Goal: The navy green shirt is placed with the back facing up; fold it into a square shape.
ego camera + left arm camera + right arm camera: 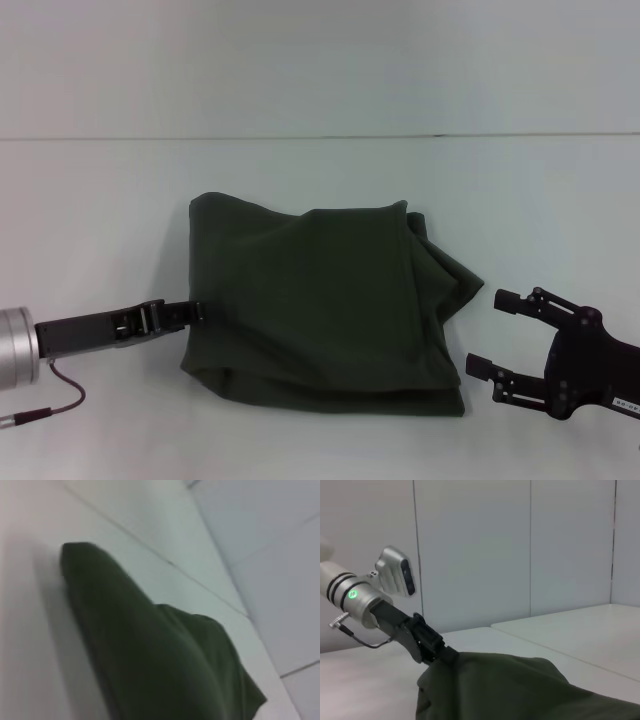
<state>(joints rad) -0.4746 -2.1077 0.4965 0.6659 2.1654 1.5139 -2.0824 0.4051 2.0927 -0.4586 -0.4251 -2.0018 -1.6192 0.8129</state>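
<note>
The navy green shirt lies folded into a rough square on the white table, plain side up. It has a loose flap at its right edge. My left gripper lies low at the shirt's left edge, its narrow tip shut on the cloth there. It also shows in the right wrist view, with its tip buried in the shirt. The left wrist view shows the shirt close up. My right gripper is open and empty, just off the shirt's lower right corner and apart from it.
The table's far edge meets a pale wall. A thin cable hangs from my left arm near the table's front left.
</note>
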